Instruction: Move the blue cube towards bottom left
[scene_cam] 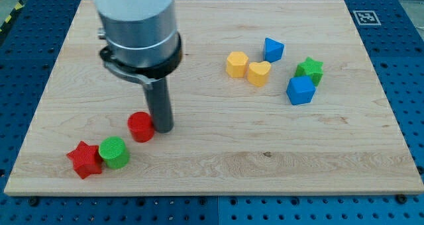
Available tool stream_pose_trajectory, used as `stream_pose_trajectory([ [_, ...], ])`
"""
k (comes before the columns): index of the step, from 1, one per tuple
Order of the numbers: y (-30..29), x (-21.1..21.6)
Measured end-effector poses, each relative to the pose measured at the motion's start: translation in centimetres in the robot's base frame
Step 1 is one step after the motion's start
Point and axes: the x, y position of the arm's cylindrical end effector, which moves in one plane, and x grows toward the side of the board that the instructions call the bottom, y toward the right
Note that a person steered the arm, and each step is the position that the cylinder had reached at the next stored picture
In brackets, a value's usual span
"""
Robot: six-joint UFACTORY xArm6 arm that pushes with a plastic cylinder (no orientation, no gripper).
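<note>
Nearest you, the red star (84, 160) and green cylinder (114, 152) touch near the board's (218, 165) bottom-left edge. My tip (163, 128) holds nothing, touching the red cylinder's (140, 127) right side. The blue cube (300, 90) sits well right, beside the green star (309, 70), bare wood toward bottom left.

Grey-and-white cylinder, black collar, dark rod (159, 102).

Blue cube (300, 90), green star (310, 69), yellow heart (259, 73), red cylinder (140, 126), pale wooden board (218, 152).
</note>
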Motion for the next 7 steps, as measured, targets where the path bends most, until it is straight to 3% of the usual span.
stream_pose_trajectory([
  [3, -5.5, 0.0],
  [5, 9.2, -0.5],
  [7, 30.2, -0.3],
])
